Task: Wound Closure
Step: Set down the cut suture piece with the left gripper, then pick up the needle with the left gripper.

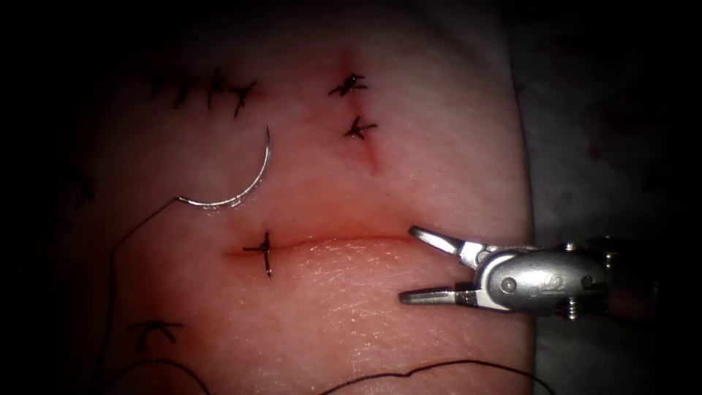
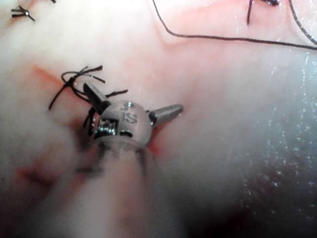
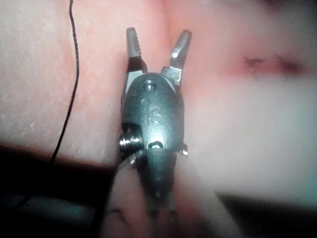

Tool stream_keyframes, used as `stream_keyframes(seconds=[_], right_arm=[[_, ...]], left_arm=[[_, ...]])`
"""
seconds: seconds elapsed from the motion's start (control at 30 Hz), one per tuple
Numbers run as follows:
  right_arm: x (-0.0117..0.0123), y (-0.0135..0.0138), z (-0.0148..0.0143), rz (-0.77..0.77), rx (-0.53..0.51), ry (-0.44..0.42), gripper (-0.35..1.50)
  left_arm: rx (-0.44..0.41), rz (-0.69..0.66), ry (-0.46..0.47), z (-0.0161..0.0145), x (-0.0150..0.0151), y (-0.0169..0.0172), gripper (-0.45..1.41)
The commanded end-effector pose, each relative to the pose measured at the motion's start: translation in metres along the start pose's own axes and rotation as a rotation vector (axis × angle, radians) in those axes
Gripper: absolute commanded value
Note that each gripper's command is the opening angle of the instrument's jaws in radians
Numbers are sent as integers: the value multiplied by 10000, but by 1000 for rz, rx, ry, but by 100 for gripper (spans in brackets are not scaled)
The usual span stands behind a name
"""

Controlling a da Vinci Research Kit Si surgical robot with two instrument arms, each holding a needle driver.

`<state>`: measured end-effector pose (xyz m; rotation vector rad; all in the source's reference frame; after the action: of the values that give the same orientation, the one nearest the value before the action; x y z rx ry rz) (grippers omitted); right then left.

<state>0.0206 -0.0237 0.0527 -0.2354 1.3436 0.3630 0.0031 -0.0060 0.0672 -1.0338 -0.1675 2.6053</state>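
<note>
So the needle (image 1: 238,183) is just lying loose on the tissue (image 1: 351,314), above the left half of the cut (image 1: 329,243), thread (image 1: 124,249) trailing off its end. My right tool (image 1: 411,265) sits at the cut's right end, jaws apart, holding nothing. Left tool (image 2: 130,105) is wide open too, empty, near a knot (image 2: 79,79).

My right tool (image 1: 409,265) ends in two slim silver jaws with ridged inner faces, hinged on a rounded grey metal clevis — a round pin head sits on its flank, with an "S"-like stamp beside it. A threaded screw juts from the clevis base, where the dark shaft begins. My left tool (image 2: 130,101) is the same build — pale steel jaws, a domed clevis with a stamped mark, a small bright screw.
</note>
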Motion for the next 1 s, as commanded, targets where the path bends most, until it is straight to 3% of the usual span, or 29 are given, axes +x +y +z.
stream_keyframes(seconds=[0.03,0.23,0.33,0.5,0.53,0.67,0.7,0.87,1.0], right_arm=[[-4,0,10,2,-1,3,145],[-3,1,9,8,-2,1,145],[-3,0,9,14,-3,0,145],[-3,0,10,26,-5,-2,144],[-3,-1,10,25,-7,-3,144],[-2,-1,11,31,-9,-4,142],[-2,-1,11,31,-8,-4,142],[-2,-3,7,34,-8,-9,142],[-3,-7,5,35,-19,-20,142]], left_arm=[[-6,-9,2,1,4,0,130],[20,-134,75,-63,63,6,131],[78,-152,137,-103,114,3,131],[107,-144,192,-116,170,-2,123],[109,-120,238,-110,196,-2,120],[108,-94,298,-77,247,4,118],[114,-99,324,-47,271,10,118],[136,-71,328,28,311,22,118],[174,-51,298,96,316,25,109]])
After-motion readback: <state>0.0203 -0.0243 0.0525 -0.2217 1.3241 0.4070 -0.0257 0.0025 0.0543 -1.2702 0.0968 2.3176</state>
